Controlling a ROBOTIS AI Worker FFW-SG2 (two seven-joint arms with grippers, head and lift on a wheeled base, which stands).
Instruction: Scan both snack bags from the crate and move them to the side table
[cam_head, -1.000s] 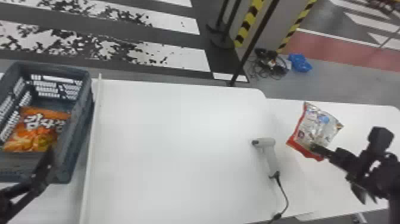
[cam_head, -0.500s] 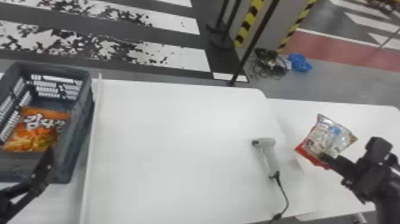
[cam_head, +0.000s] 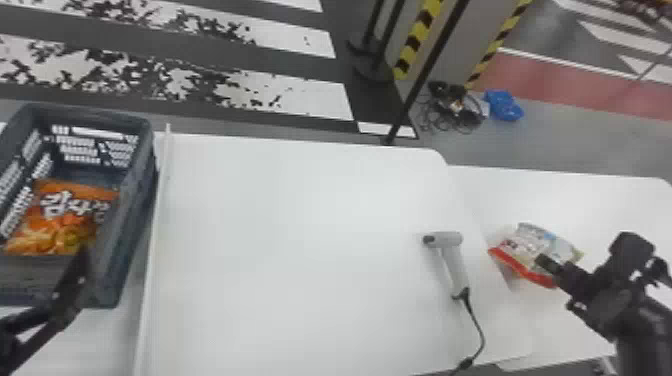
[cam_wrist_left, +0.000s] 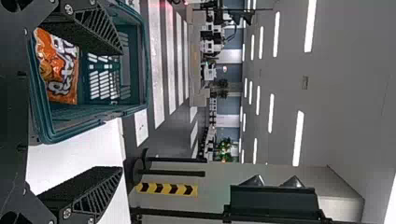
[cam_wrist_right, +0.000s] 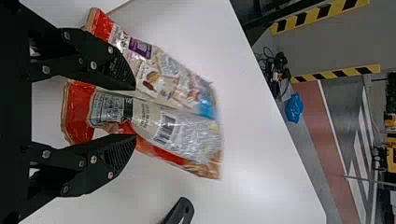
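The orange snack bag (cam_head: 60, 220) lies in the dark crate (cam_head: 137, 200) at the far left; the left wrist view shows the orange bag (cam_wrist_left: 58, 70) too. My left gripper (cam_head: 70, 290) is at the crate's near side, its fingers (cam_wrist_left: 95, 186) wide apart. Over the side table (cam_head: 620, 200) is the silver and red snack bag (cam_head: 525, 247), with my right gripper (cam_head: 547, 262) at its near right part. In the right wrist view the creased snack bag (cam_wrist_right: 187, 130) passes behind the parted fingers of the right gripper (cam_wrist_right: 135, 112); whether it touches the table I cannot tell.
A grey handheld scanner (cam_head: 452, 265) lies near the right side of the main white table (cam_head: 300, 240), its cable running toward the near edge. A raised white strip (cam_head: 152, 240) runs beside the crate. A dark pole (cam_head: 425, 75) stands behind the tables.
The silver and red bag and my right gripper shifted right, and the bag now appears nearer and slightly back to the left. The left gripper and orange bag stayed put.
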